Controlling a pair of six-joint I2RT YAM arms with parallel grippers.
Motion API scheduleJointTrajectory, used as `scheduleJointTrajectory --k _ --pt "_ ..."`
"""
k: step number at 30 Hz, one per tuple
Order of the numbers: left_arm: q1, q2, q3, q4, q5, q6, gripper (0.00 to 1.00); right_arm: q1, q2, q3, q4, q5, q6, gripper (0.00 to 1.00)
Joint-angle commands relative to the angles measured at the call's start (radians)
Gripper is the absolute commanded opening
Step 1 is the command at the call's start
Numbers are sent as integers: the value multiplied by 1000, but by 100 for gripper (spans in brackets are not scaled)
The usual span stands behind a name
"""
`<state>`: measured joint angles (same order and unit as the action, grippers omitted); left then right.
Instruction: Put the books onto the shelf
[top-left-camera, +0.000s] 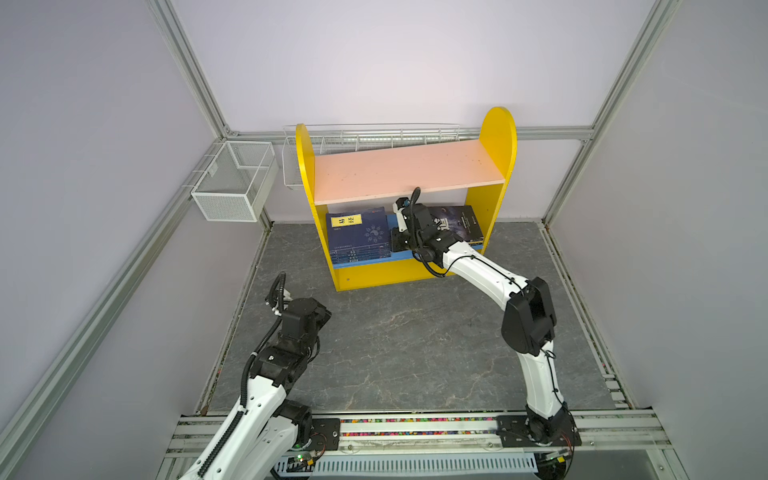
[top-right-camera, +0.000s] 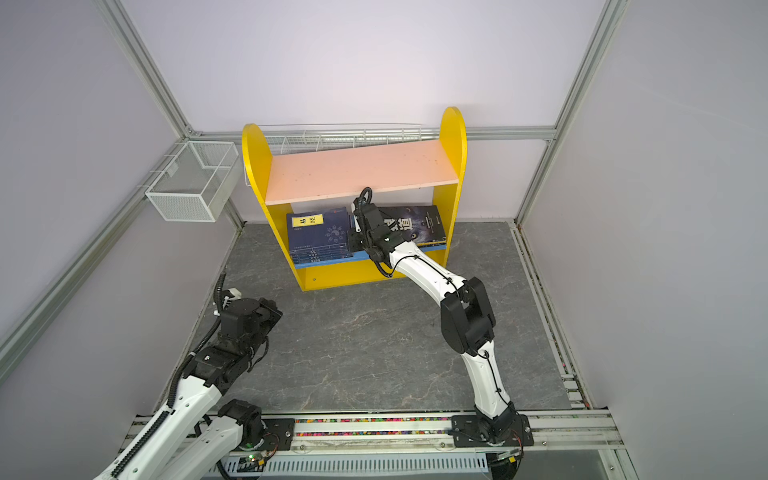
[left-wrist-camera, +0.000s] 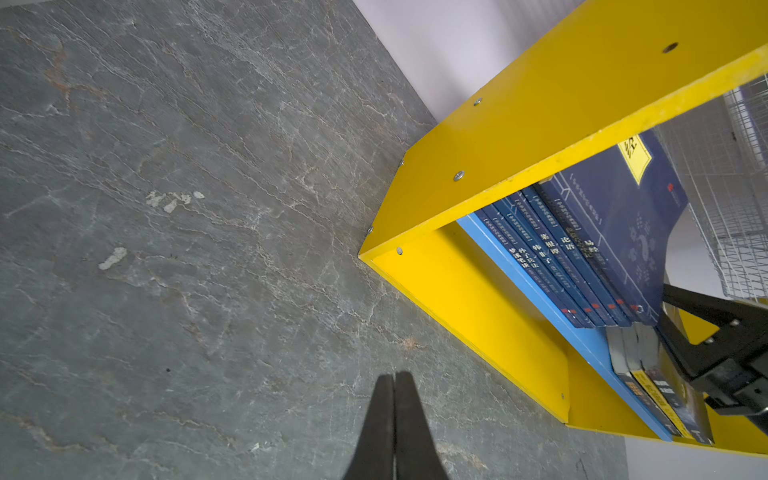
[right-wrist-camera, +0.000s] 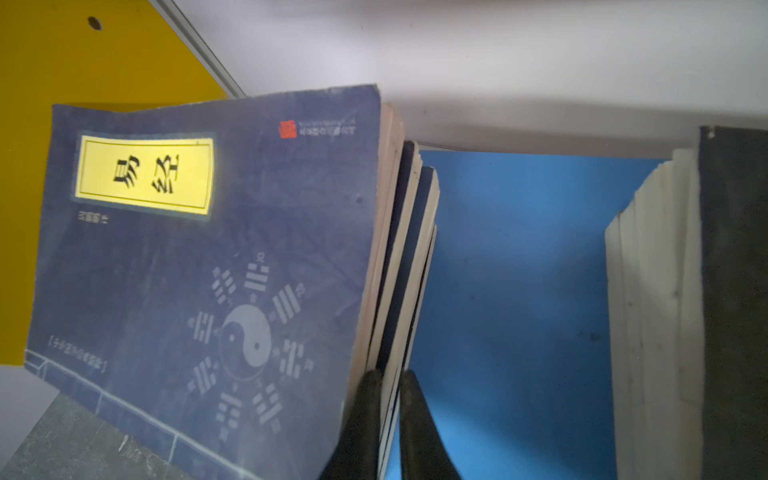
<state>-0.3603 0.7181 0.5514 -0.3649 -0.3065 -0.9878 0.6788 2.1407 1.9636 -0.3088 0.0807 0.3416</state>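
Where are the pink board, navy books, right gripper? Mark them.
pink board (top-left-camera: 407, 170): in a top view, top face.
navy books (right-wrist-camera: 199, 270): right wrist view, outermost front cover.
right gripper (right-wrist-camera: 390, 378): right wrist view, between its fingertips.

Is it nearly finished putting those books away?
Nearly, it seems. Done: the navy books and black books sit on the lower board of the shelf, and no book shows on the grey tabletop. In hand: the right fingers pinch the navy pile's edge, perhaps tidying it. The left fingers are shut, holding nothing. Left: probably just letting go and pulling back.
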Motion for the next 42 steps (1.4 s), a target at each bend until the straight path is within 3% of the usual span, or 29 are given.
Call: scheduleJointTrajectory --k 1,8,15,25,29,32,34,36,37,38,39,41,42 --pt "-2 -5 -7 -3 -2 -13 0 16 25 27 19 -40 2 15" --pt "-2 1 -6 9 5 -7 0 4 8 46 4 20 -40 19" --pt "-2 10 4 8 7 17 0 -28 -117 -63 64 85 -103 27" --pt "-2 29 13 6 -12 83 0 -31 -450 -490 168 121 -138 29" --pt "-1 31 33 -47 -115 189 0 -59 -649 -767 231 331 -156 35" --pt "7 30 64 -57 -252 321 0 -111 -783 -975 265 614 -182 40" --pt "38 97 81 -62 -360 362 18 -161 -852 -1130 323 761 -207 48" --pt "114 149 101 -85 -370 325 36 -244 -890 -1235 356 789 -185 53" --pt "148 183 104 -70 -363 325 67 -289 -901 -1273 361 767 -168 58" --pt "159 214 108 -58 -388 324 87 -317 -899 -1308 385 742 -168 60" --pt "159 251 108 -27 -456 352 99 -354 -890 -1343 422 726 -168 62" --pt "159 328 94 82 -536 476 99 -393 -872 -1324 400 682 -167 63" --pt "159 378 81 165 -559 558 99 -394 -856 -1352 502 685 -217 64"
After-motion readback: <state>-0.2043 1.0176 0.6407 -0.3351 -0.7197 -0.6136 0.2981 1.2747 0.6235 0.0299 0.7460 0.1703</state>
